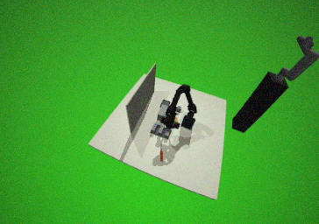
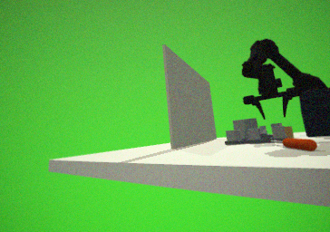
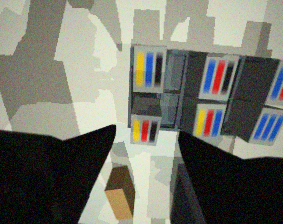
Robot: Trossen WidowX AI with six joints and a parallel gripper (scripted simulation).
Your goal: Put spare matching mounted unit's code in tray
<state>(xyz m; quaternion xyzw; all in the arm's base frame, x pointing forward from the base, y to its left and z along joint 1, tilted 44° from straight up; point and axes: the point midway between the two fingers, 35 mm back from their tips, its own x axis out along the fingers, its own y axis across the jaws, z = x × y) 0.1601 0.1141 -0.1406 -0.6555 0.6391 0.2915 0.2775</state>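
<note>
Green background fills all sides around a pale tabletop (image 1: 197, 168), which looks like a flat white slab. On it, a grey upright panel (image 1: 141, 99) stands toward the 9 o'clock edge in the top view. The black arm (image 1: 184, 99) bends over a group of small grey blocks, the spares (image 3: 193, 100), which sit together near the middle of the tabletop.

From the exterior view, the tool (image 2: 273, 108) hangs above the spares with its two fingers pointing down, apart from the blocks and not touching them. The fingers stand partly apart, at a medium width, and nothing is between them.

In the wrist view the spares lie at 12 to 2 o'clock of the picture, each with three coloured stripes on its face. One spare (image 3: 149, 67) at the upper left of the group shows yellow, blue and black. Just below it, another spare (image 3: 144, 130) shows yellow, red and black. Toward 3 o'clock there are faces with blue, red, black, with yellow, red, blue, and with only blue stripes. Which spare has the right code I cannot tell.

A small tan block (image 3: 119, 199) lies on the tabletop at 6 o'clock in the wrist view, between the two dark fingers. An orange-red long object (image 2: 299, 144) lies at the near side of the spares in the exterior view, well apart from the panel. A dark slanted post (image 1: 259, 101) stands off the tabletop at 3 o'clock in the top view.
</note>
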